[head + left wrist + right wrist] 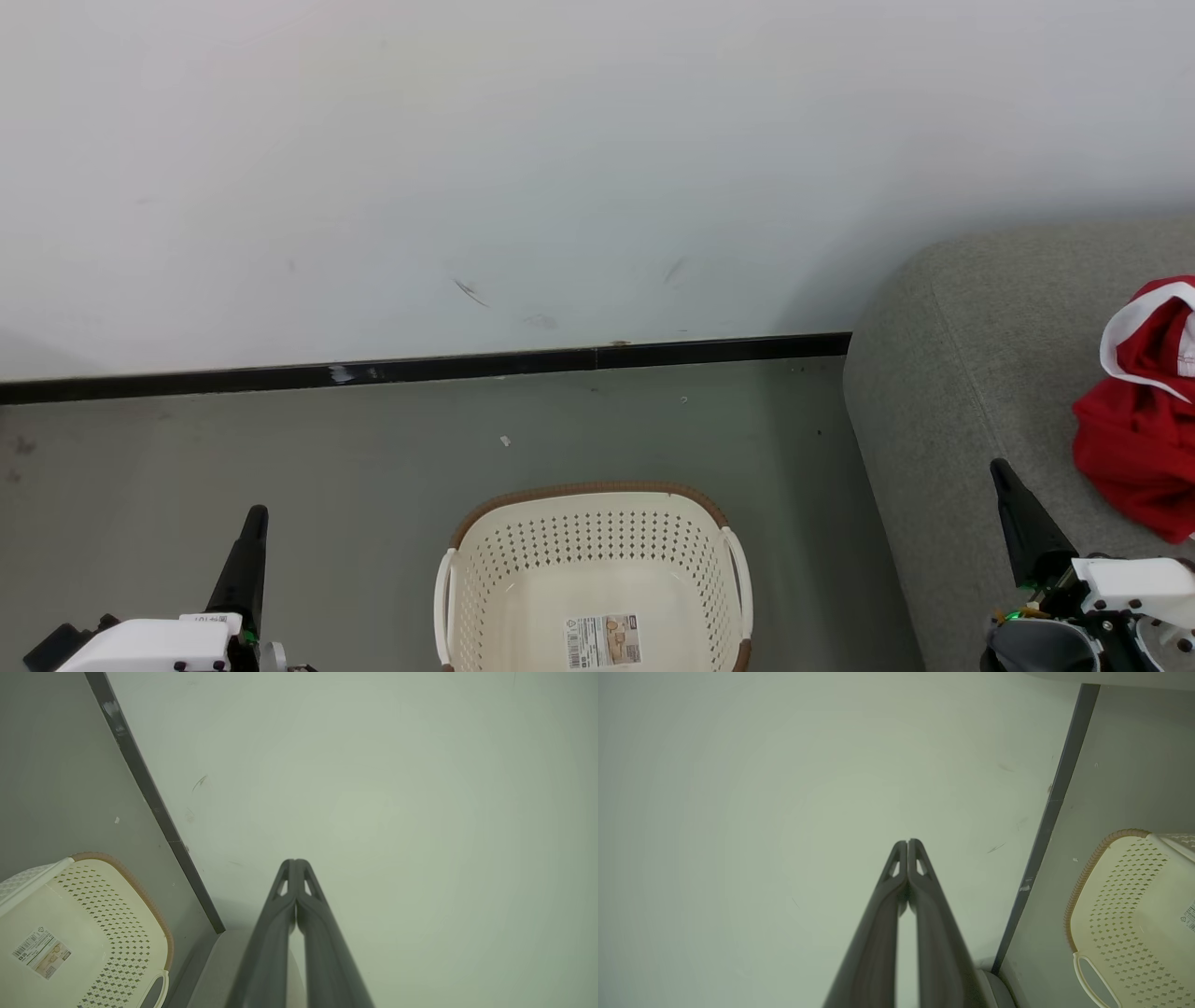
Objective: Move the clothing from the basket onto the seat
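The cream perforated basket [595, 579] stands on the floor at the bottom centre, holding nothing but a paper label [602, 640] on its bottom. Red clothing with white trim [1139, 411] lies bunched on the grey seat [962, 373] at the right edge. My left gripper [256, 516] is at the lower left, shut and holding nothing, pointing at the wall. My right gripper [1001, 469] is at the lower right over the seat's front, also shut and holding nothing. The wrist views show each pair of tips pressed together, left gripper [295, 862] and right gripper [908, 843], with the basket [93, 933] [1129, 905] off to one side.
A white wall [560, 168] with a dark baseboard [420, 369] runs behind the basket. Grey floor [280, 448] stretches from the basket toward the left and back. The seat's rounded arm stands close to the basket's right side.
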Robot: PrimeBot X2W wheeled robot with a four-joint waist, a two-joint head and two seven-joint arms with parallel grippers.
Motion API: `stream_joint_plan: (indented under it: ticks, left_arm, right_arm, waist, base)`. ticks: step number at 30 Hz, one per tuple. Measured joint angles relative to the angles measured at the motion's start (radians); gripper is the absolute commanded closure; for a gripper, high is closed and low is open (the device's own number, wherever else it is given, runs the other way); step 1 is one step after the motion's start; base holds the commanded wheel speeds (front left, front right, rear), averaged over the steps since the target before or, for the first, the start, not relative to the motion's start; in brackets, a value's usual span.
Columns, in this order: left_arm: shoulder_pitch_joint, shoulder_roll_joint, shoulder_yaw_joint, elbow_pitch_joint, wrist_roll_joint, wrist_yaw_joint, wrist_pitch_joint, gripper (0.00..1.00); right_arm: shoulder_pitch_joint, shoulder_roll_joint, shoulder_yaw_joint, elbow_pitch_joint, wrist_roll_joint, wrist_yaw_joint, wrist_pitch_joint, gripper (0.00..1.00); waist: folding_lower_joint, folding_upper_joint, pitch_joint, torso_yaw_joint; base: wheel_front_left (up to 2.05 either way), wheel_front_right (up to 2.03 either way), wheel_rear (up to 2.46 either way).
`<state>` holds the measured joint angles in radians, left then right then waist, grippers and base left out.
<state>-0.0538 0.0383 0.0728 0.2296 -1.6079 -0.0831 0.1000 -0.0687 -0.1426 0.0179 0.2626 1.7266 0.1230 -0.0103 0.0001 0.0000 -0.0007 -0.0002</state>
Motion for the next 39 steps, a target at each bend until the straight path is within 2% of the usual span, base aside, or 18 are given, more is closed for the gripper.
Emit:
stream_joint_plan:
  ticks: [39]
  left_arm:
    - [-0.001,0.000,0.000,0.003,0.000,-0.003,0.000,1.00]
  right_arm:
    - [0.000,-0.001,0.001,0.000,0.000,0.000,0.000,1.00]
  waist:
    - [0.0000,0.0000,0.000,0.000]
  base:
    - [0.00,0.00,0.00]
